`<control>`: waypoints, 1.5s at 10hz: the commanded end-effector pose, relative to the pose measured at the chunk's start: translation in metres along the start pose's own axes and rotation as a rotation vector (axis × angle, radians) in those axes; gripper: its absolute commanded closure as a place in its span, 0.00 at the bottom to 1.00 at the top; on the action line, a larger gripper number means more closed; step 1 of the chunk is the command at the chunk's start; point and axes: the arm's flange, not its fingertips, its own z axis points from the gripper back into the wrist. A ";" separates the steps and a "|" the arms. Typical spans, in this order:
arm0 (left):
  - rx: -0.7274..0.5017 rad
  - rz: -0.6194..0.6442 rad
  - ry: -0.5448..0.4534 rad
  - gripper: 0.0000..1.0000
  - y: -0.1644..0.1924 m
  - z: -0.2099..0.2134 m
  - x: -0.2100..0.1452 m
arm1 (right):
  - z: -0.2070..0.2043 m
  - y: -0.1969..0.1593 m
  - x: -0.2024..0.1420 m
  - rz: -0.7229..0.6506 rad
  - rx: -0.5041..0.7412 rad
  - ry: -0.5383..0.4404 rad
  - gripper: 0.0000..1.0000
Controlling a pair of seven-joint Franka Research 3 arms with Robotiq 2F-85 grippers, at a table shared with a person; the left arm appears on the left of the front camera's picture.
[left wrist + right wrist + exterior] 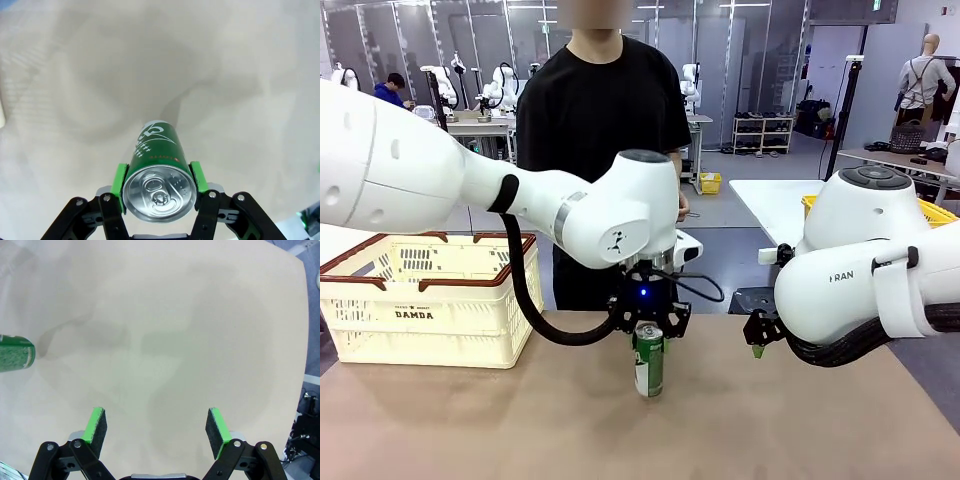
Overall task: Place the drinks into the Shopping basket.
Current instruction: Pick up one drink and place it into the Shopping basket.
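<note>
The left arm reaches across to the middle of the table (520, 430) and points straight down. Its left claw (648, 322) (159, 177) is closed on the top of the green can (649, 365) (155, 145), which stands upright. The right claw (758, 340) (157, 427) hangs wide open on the right, holding nothing. The basket (430, 310) sits far left.

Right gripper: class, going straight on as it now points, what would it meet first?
Most likely the bare table: the open right gripper points down at it. The green can stands aside, out of that line.
</note>
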 end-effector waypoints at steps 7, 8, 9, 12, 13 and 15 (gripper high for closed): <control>0.032 -0.253 -0.119 0.88 -0.024 0.183 -0.039 | -0.001 -0.001 -0.001 0.008 -0.005 -0.007 0.00; 0.032 -0.260 -0.116 0.88 -0.022 0.189 -0.041 | -0.001 -0.001 -0.001 0.008 -0.005 -0.007 0.00; 0.032 -0.269 -0.115 0.88 -0.020 0.191 -0.042 | -0.001 -0.001 -0.001 0.008 -0.005 -0.007 0.00; 0.016 -0.246 -0.118 0.88 -0.027 0.186 -0.044 | -0.001 -0.001 -0.001 0.008 -0.005 -0.007 0.00; 0.016 -0.246 -0.118 0.88 -0.027 0.186 -0.044 | -0.001 -0.001 -0.001 0.008 -0.005 -0.007 0.00; 0.016 -0.246 -0.118 0.88 -0.027 0.186 -0.044 | -0.001 -0.001 -0.001 0.008 -0.005 -0.007 0.00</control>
